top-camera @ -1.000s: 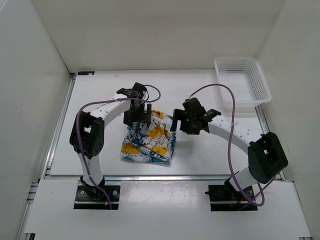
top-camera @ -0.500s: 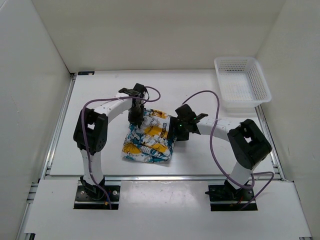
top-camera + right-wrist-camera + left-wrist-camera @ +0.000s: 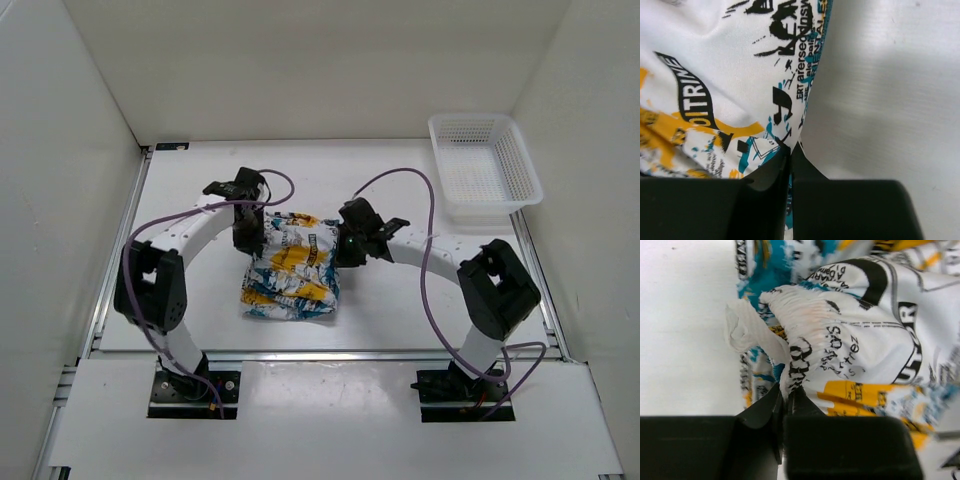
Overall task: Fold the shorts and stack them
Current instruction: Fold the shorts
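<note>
The shorts (image 3: pixel 290 268), white with teal, yellow and black print, lie bunched in the middle of the table. My left gripper (image 3: pixel 250 233) is shut on their far left corner; in the left wrist view the gathered waistband (image 3: pixel 805 335) runs down into my closed left gripper (image 3: pixel 786 396). My right gripper (image 3: pixel 345 243) is shut on the far right edge of the shorts (image 3: pixel 740 90); in the right wrist view the cloth's corner is pinched where my right gripper (image 3: pixel 790 150) closes.
A white plastic mesh basket (image 3: pixel 484 172) stands at the table's far right corner. White walls close in the table on the left, back and right. A metal rail (image 3: pixel 118 250) runs along the left edge.
Both grippers came down from open above the shorts and shut on its far corners. Both arms have since shifted left, drawing the far edge of the cloth with them.
</note>
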`<action>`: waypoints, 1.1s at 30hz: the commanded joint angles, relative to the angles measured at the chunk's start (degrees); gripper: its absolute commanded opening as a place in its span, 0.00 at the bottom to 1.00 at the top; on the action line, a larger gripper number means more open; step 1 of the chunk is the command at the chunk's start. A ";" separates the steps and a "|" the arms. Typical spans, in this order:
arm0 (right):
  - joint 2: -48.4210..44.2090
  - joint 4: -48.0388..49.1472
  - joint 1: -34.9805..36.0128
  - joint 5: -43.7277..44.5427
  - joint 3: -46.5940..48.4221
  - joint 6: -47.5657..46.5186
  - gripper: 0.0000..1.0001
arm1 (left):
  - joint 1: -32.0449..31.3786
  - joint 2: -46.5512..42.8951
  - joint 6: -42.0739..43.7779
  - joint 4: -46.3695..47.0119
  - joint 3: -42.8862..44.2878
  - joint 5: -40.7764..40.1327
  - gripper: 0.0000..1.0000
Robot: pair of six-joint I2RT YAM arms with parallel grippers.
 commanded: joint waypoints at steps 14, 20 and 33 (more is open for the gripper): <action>-3.08 -18.40 10.99 14.14 12.34 -2.87 0.28 | 3.70 -4.52 -5.11 -2.39 1.56 -5.72 0.96; 6.40 -13.04 13.46 11.93 11.02 -2.34 0.14 | 3.70 -6.72 -6.35 -2.39 -1.43 -3.88 0.71; -10.95 -25.94 12.94 34.84 14.35 -5.33 1.00 | 3.70 -20.43 -7.13 -7.13 4.01 -2.74 0.89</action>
